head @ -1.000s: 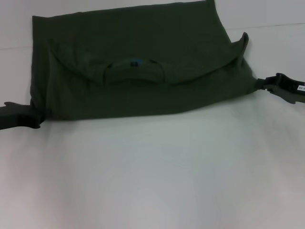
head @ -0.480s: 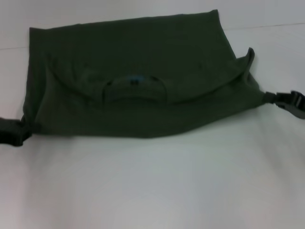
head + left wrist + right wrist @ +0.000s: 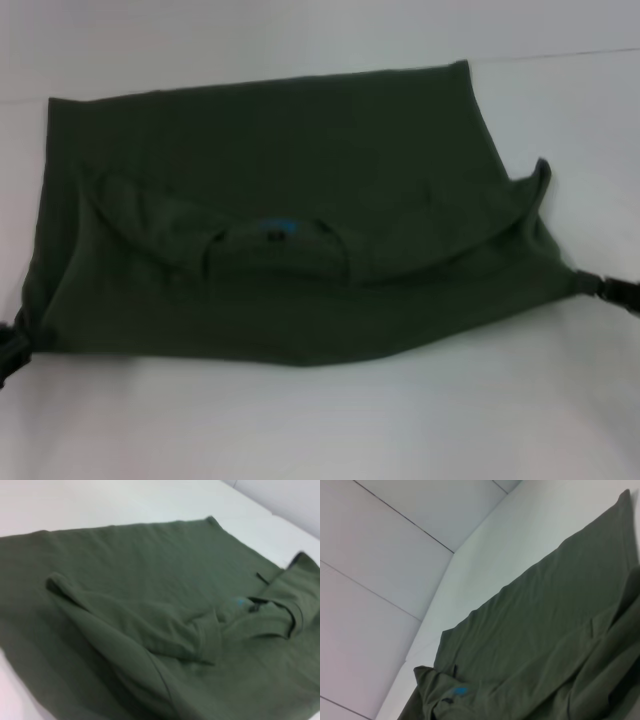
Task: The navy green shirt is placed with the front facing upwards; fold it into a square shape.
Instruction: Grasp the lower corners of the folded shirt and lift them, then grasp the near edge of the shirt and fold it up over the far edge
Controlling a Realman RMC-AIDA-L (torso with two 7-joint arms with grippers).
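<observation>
The navy green shirt [image 3: 280, 250] has slid nearer the robot than half a second ago, its near hem now lower in the head view and its far edge further from the wall. One shirt lies on the white counter [image 3: 330, 430], folded once so the collar [image 3: 275, 255] with its small blue logo [image 3: 277, 229] faces up at the middle of the cloth. Two pincers work it. The left pincer [image 3: 12, 345] sits at the shirt's near left corner and has drawn back almost out of the head view; it is closed on that corner. The right pincer [image 3: 605, 290] sits at the shirt's near right corner, likewise further out than before, gripping the cloth, which is pulled to a taut point there. The hem between the two corners sags toward the robot. A sleeve flap [image 3: 535, 185] stands up just beyond the right corner. Pale wall panels [image 3: 380, 580] rise behind the counter.
</observation>
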